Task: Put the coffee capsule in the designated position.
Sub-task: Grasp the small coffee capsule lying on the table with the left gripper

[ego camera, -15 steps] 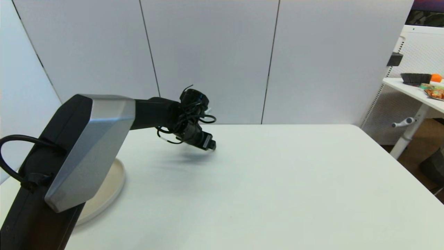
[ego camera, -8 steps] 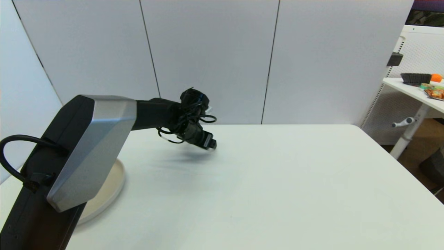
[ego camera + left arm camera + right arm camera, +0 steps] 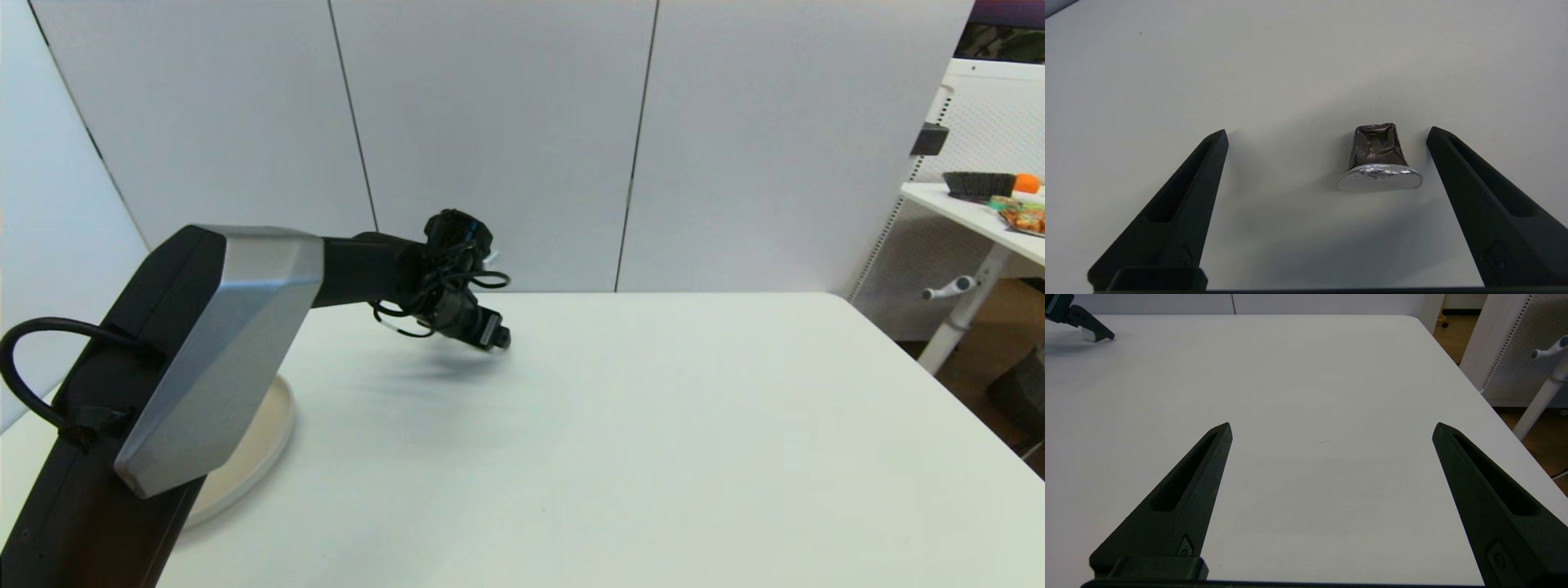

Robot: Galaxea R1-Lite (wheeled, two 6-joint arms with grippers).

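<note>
Two black fingers of the left claw stand wide apart on either side of the coffee capsule, which sits right of centre in the left wrist view, much nearer the right-hand finger than the other. It rests on the white desk with its silver foil face turned toward the camera and its crumpled dark body tapering away, so its long axis runs roughly along the reach of the fingers, not across them. Neither finger touches it. My judgement is that the claw is off-centre and closing would push the capsule sideways before both fingers bear.

In the head view the left claw hangs left of centre, low over the desk; the capsule itself cannot be made out there. A cream plate lies at lower left, partly behind the arm.

The right claw, also spread open, is parked well apart from the capsule. No writing or brand is legible.
</note>
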